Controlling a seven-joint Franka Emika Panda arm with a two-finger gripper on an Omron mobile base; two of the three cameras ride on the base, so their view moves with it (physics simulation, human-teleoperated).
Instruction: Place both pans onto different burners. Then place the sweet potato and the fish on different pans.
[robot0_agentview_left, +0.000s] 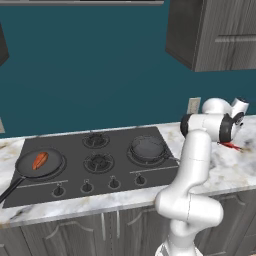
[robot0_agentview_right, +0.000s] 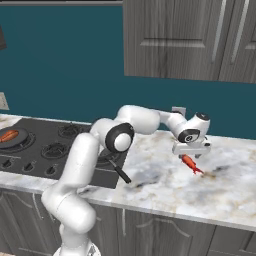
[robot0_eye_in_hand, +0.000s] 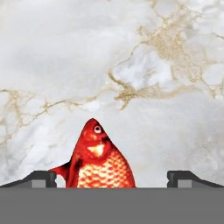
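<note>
The fish (robot0_eye_in_hand: 98, 159), bright red-orange, lies on the marble counter (robot0_agentview_right: 165, 180) to the right of the cooktop. My gripper (robot0_agentview_right: 191, 154) hangs just above it and stands open, with a fingertip (robot0_eye_in_hand: 41, 177) on either side of the fish's body. The fish (robot0_agentview_right: 190, 164) also pokes out below the hand. One black pan (robot0_agentview_left: 40, 164) sits on the front left burner and holds the sweet potato (robot0_agentview_left: 40, 160). A second pan (robot0_agentview_left: 148, 148) rests on the right burner (robot0_agentview_left: 135, 156); it holds nothing.
The black cooktop (robot0_agentview_left: 75, 177) has a row of knobs (robot0_agentview_left: 86, 187) along its front. The second pan's handle (robot0_agentview_right: 120, 172) sticks out over the counter near my arm. A wall outlet (robot0_agentview_left: 193, 105) and dark upper cabinets (robot0_agentview_right: 190, 40) lie behind.
</note>
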